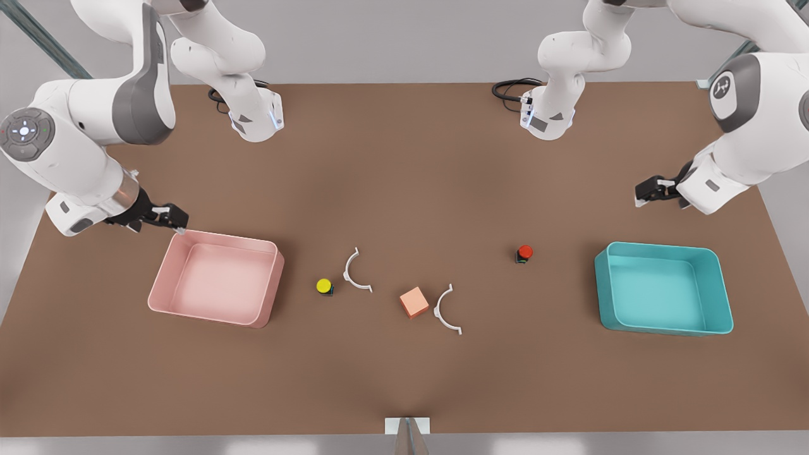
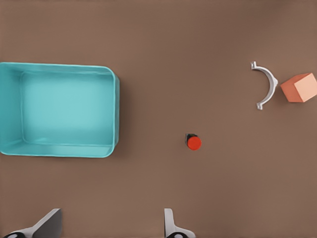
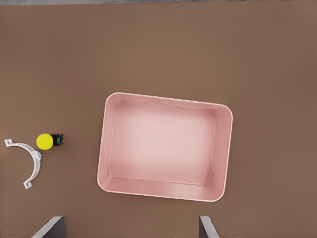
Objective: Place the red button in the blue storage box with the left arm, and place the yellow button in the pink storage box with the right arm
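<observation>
left pincer (image 1: pixel 646 192) spread, above table beside blue storage box (image 1: pixel 663 288); right pincer (image 1: pixel 169 218) spread by pink storage box (image 1: pixel 215 278)

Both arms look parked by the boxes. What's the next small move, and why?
Probably swing the open left gripper from beside the blue storage box over the red button, which sits untouched on the table. The right gripper hovers open by the pink storage box.

- No words or numbers could be read anywhere.
- One arm (image 1: pixel 752 120), at the table's (image 1: pixel 404 379) right edge in the front view, had a small round white sign (image 1: pixel 722 86) on its gray joint. The sign was too small to read.
</observation>
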You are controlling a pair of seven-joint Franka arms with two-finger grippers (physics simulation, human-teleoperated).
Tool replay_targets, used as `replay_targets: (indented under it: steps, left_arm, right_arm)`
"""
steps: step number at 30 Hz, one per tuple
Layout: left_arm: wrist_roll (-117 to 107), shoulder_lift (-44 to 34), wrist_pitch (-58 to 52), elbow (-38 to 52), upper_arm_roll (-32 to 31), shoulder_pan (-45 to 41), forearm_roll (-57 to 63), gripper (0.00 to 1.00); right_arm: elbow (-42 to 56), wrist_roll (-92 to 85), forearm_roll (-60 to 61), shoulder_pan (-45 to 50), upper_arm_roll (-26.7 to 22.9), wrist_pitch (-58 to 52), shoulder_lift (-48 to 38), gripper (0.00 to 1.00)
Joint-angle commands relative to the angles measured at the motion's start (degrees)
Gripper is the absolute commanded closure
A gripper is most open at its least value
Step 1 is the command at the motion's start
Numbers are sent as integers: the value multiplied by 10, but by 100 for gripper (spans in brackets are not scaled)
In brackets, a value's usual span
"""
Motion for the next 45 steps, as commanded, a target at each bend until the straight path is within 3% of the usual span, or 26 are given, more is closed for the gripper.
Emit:
replay_targets:
  steps: [1, 4, 5, 8, 10, 14, 15, 16, 17, 20, 30, 33, 34, 38, 41, 43, 45]
  left_arm:
    - [38, 0, 5, 1, 0, -1, 2, 0]
    - [27, 28, 22, 2, -7, -70, 1, 0]
    - [-1, 44, 82, -23, -7, -91, -3, 0]
    - [-62, 51, 272, -170, -7, -129, -2, 0]
    - [-62, 50, 383, -251, -7, -140, -2, 0]
    - [-59, 56, 550, -359, -6, -140, -2, 0]
    - [-59, 63, 587, -379, -6, -143, -2, 0]
    - [-60, 78, 594, -378, -6, -144, -2, 0]
    - [-62, 88, 603, -379, -6, -144, -2, 0]
    - [-63, 114, 614, -383, -7, -155, -12, 0]
    - [-62, 163, 618, -435, -7, -151, -27, 0]
    - [-61, 167, 619, -433, -7, -150, -31, 33]
    - [-62, 167, 619, -433, -7, -150, -31, 36]
    - [-62, 166, 619, -433, -7, -151, -51, 49]
    - [-62, 143, 602, -433, -5, -148, -52, 51]
    - [-52, 72, 498, -418, 16, -136, -50, 51]
    - [35, 39, 377, -360, 86, -136, -49, 51]
  right_arm:
    - [0, 73, -1, 0, 4, 21, 0, 0]
    - [1, 76, 1, 5, 17, 16, 2, 0]
    - [-3, 78, -8, 26, 36, 22, 19, 0]
    - [90, 88, -13, 92, 60, 170, 234, 0]
    - [226, 134, -42, 126, 58, 179, 376, 0]
    - [256, 136, -31, 143, 56, 141, 416, 0]
    - [240, 135, 15, 173, 10, 139, 405, 1]
    - [220, 131, 42, 181, -9, 146, 398, 1]
    - [127, 132, 42, 166, 11, 219, 351, 2]
    - [-21, 177, -6, 86, 115, 360, 291, 1]
    - [-58, 221, -95, 50, 175, 395, 309, 0]
    - [-128, 220, -96, 44, 177, 465, 286, 0]
    - [-129, 221, -96, 44, 177, 466, 289, 0]
    - [-129, 225, -111, 51, 181, 488, 308, 0]
    - [-131, 225, -131, 55, 182, 500, 320, 0]
    - [-139, 227, -131, 50, 182, 501, 320, 0]
    - [-152, 226, -132, 43, 183, 513, 322, 0]
